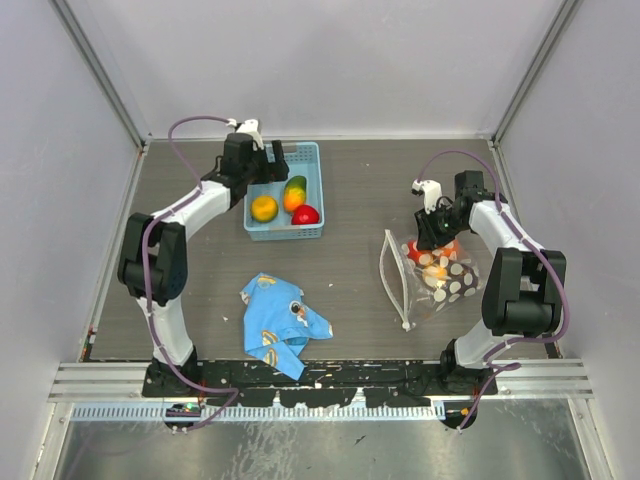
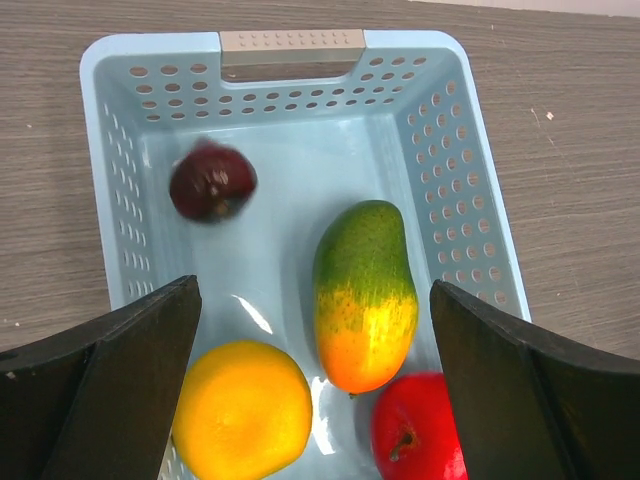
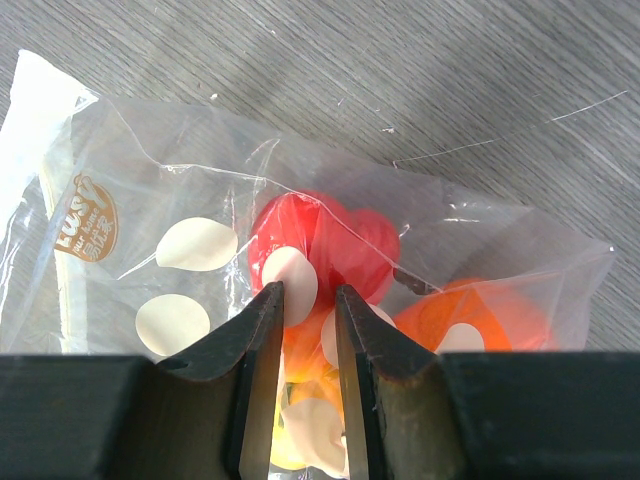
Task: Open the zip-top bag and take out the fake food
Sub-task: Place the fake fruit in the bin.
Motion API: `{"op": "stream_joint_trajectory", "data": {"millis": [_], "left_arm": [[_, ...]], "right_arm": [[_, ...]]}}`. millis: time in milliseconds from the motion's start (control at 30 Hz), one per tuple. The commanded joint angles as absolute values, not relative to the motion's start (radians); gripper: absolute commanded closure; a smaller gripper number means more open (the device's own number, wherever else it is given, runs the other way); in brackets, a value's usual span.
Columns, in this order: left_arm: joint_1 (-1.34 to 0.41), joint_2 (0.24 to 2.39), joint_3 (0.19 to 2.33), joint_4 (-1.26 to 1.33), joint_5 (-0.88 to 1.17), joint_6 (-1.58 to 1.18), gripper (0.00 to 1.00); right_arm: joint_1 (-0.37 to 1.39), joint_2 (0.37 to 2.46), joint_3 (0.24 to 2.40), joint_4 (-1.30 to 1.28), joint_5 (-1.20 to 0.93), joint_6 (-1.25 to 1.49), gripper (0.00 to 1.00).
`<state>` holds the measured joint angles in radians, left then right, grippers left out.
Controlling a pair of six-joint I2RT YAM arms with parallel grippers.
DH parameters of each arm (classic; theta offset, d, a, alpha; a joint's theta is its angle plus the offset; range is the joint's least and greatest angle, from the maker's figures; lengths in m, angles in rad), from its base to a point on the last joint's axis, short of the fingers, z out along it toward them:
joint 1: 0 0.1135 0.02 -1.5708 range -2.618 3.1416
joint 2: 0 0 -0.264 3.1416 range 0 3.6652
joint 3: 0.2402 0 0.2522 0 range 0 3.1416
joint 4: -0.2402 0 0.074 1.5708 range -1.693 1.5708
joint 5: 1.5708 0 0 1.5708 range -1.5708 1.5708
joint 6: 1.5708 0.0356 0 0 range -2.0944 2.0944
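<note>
Left gripper [image 1: 268, 160] [image 2: 315, 295] hangs over the light blue basket [image 1: 312, 185] [image 2: 290, 42]. Its fingers are spread almost as wide as the basket floor and hold nothing. Four pieces of the fake food [image 1: 294, 195] lie beneath it. A dark purple piece [image 2: 212, 181] sits beyond the left finger, too smeared by blur to say what it is. A green-to-orange mango [image 2: 365, 295] lies straight under the gap. An orange [image 2: 245, 410] is partly covered by the left finger and cut off by the lower edge. A red apple [image 2: 415, 440] beside the right finger is cut off the same way. From above, the arm hides the purple piece.

Right gripper [image 1: 432, 240] [image 3: 308, 300] is down on the zip-top bag [image 1: 455, 285] [image 3: 180, 200]. Its fingers are drawn close, with dotted film caught in the narrow slot between them. The bag lies flat on the table, reaching from under the fingertips back toward the arm's base. Its white zip strip [image 1: 398, 290] [image 3: 35, 110] bows out to the gripper's left. Two red pieces show through the film just past the fingertips and an orange one to their right, with something yellow in the slot. Glare, creases and the white dots break up the outlines, so the number of pieces inside cannot be told.
</note>
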<state>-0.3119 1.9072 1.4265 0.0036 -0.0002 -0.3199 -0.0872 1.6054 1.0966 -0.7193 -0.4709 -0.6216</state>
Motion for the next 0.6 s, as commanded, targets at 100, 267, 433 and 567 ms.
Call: {"op": "stream_joint_trajectory", "data": {"millis": [100, 267, 433, 567], "left_arm": [[-0.302, 1.698, 1.238, 0.31, -0.016, -0.385, 0.02], [-0.266, 1.626, 1.043, 0.651, 0.267, -0.566, 0.02], [-0.332, 1.584, 0.935, 0.83, 0.471, -0.703, 0.03], [-0.491, 1.527, 0.804, 0.899, 0.44, -0.606, 0.09]], "right_arm": [[-0.096, 1.635, 1.057, -0.779, -0.385, -0.634, 0.67], [-0.098, 1.611, 1.059, -0.777, -0.398, -0.637, 0.65], [-0.104, 1.559, 1.057, -0.764, -0.427, -0.638, 0.63], [-0.11, 1.499, 1.052, -0.75, -0.459, -0.641, 0.62]]}}
